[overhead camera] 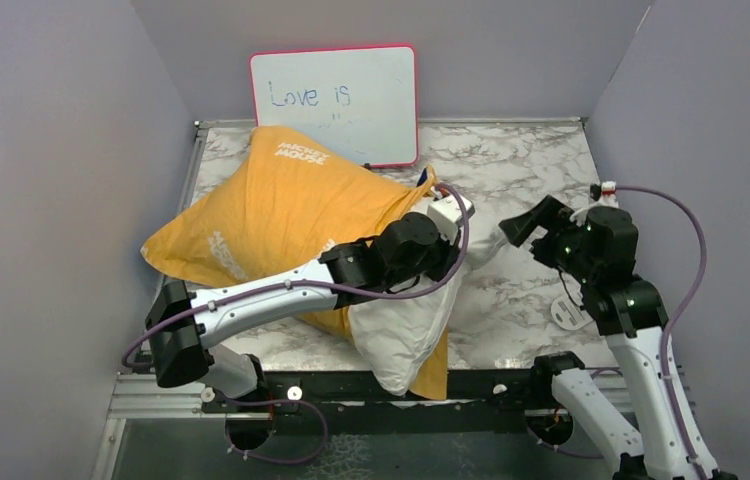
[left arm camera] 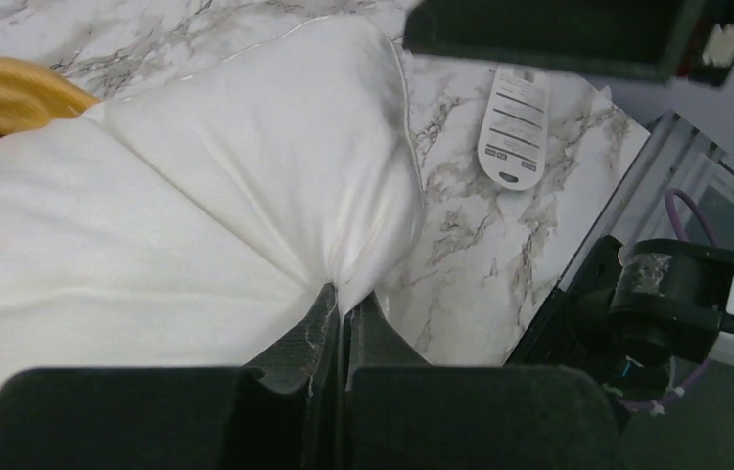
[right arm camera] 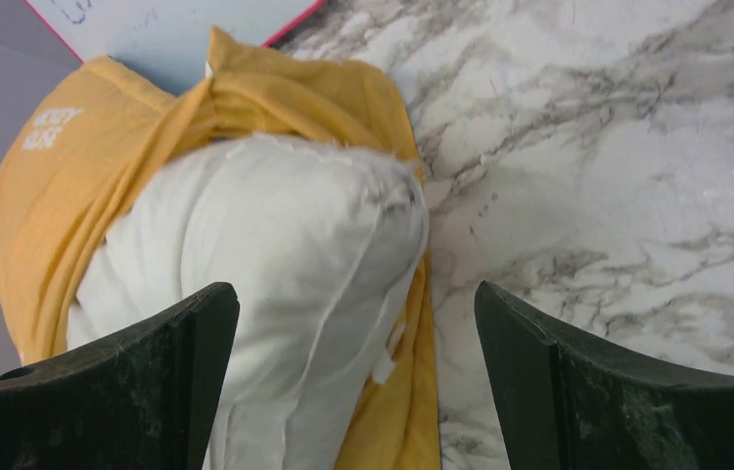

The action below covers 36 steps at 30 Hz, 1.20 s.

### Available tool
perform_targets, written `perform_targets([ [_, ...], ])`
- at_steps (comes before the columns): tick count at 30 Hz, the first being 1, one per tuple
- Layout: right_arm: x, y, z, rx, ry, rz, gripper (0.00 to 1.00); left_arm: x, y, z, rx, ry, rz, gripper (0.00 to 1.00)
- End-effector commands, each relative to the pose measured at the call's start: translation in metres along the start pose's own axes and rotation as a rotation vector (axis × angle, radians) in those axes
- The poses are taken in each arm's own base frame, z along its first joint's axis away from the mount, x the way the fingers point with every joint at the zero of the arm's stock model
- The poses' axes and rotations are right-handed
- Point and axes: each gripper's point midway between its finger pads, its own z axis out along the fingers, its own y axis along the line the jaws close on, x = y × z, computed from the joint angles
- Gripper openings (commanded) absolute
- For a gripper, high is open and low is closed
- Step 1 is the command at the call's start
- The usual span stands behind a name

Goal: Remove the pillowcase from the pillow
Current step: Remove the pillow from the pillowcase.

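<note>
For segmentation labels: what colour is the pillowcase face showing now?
The pillowcase is yellow-orange with white lettering; clearest in the top external view.

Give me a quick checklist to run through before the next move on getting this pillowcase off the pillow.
1. Left jaws clamped on the pillow: ok, shut on a pinch of white fabric.
2. Right jaws open: ok, wide, nothing between them.
3. Right jaws on the pillowcase: not ok, apparently short of it.
4. Pillowcase off: not ok, it covers the far end; near end bare.
5. Whiteboard clear of the pillowcase: cannot tell, they overlap in the top view.
</note>
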Motion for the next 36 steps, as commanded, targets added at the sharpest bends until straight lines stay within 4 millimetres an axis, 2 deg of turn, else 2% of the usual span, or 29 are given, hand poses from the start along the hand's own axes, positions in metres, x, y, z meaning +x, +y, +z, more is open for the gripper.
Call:
perform_targets([
  [1, 0.046, -0.002, -0.008, -0.072, 0.118, 0.106, 0.95, -0.061, -0.037, 0.006, 0.155, -0.162, -0.018, 0.03],
  [3, 0.061, 0.005, -0.002, -0.139, 0.176, 0.131, 0.95, -0.055, -0.046, 0.008, 0.202, -0.123, 0.005, 0.28],
  [5, 0.077, 0.008, 0.005, -0.169, 0.244, 0.169, 0.95, -0.047, -0.044, 0.006, 0.199, -0.085, 0.019, 0.48],
  [7, 0.086, 0.011, 0.013, -0.197, 0.288, 0.197, 0.95, -0.041, -0.039, -0.003, 0.182, -0.067, 0.023, 0.60],
  [9, 0.093, 0.014, 0.019, -0.221, 0.315, 0.217, 0.95, -0.038, -0.030, -0.017, 0.154, -0.057, 0.025, 0.68],
  [12, 0.101, 0.017, 0.025, -0.254, 0.354, 0.232, 0.95, -0.032, -0.015, -0.042, 0.097, -0.037, 0.025, 0.74],
  [14, 0.106, 0.011, 0.028, -0.221, 0.376, 0.250, 0.95, -0.026, 0.000, -0.056, 0.031, -0.024, 0.018, 0.78],
  [16, 0.107, -0.003, 0.030, -0.126, 0.370, 0.257, 0.95, -0.019, 0.017, -0.070, -0.039, -0.010, 0.021, 0.83],
  [17, 0.100, -0.008, 0.028, -0.077, 0.349, 0.241, 0.95, -0.015, 0.025, -0.076, -0.080, -0.003, 0.024, 0.85],
  [20, 0.079, -0.048, 0.007, 0.200, 0.251, 0.205, 0.98, 0.003, 0.054, -0.093, -0.216, 0.059, 0.034, 0.86],
  [22, 0.071, -0.063, -0.006, 0.264, 0.192, 0.157, 1.00, 0.017, 0.065, -0.100, -0.264, 0.096, 0.033, 0.89],
  [23, 0.073, -0.063, -0.008, 0.244, 0.189, 0.137, 1.00, 0.025, 0.067, -0.101, -0.273, 0.113, 0.032, 0.90],
  [24, 0.081, -0.058, -0.007, 0.194, 0.213, 0.120, 1.00, 0.031, 0.069, -0.101, -0.276, 0.122, 0.024, 0.90],
  [26, 0.108, -0.040, -0.001, 0.038, 0.324, 0.121, 1.00, 0.044, 0.069, -0.096, -0.270, 0.146, 0.018, 0.90],
  [30, 0.178, -0.005, 0.003, -0.279, 0.629, 0.312, 0.97, 0.058, 0.063, -0.082, -0.252, 0.190, -0.004, 0.92],
  [32, 0.194, 0.003, 0.007, -0.394, 0.681, 0.405, 0.89, 0.065, 0.059, -0.074, -0.232, 0.214, -0.005, 0.92],
  [33, 0.193, 0.007, 0.011, -0.437, 0.668, 0.414, 0.75, 0.069, 0.059, -0.071, -0.229, 0.231, -0.001, 0.92],
  [34, 0.187, 0.009, 0.016, -0.459, 0.639, 0.398, 0.60, 0.074, 0.060, -0.068, -0.234, 0.249, 0.003, 0.90],
  [36, 0.167, 0.009, 0.032, -0.401, 0.556, 0.323, 0.44, 0.081, 0.060, -0.065, -0.239, 0.272, 0.003, 0.83],
])
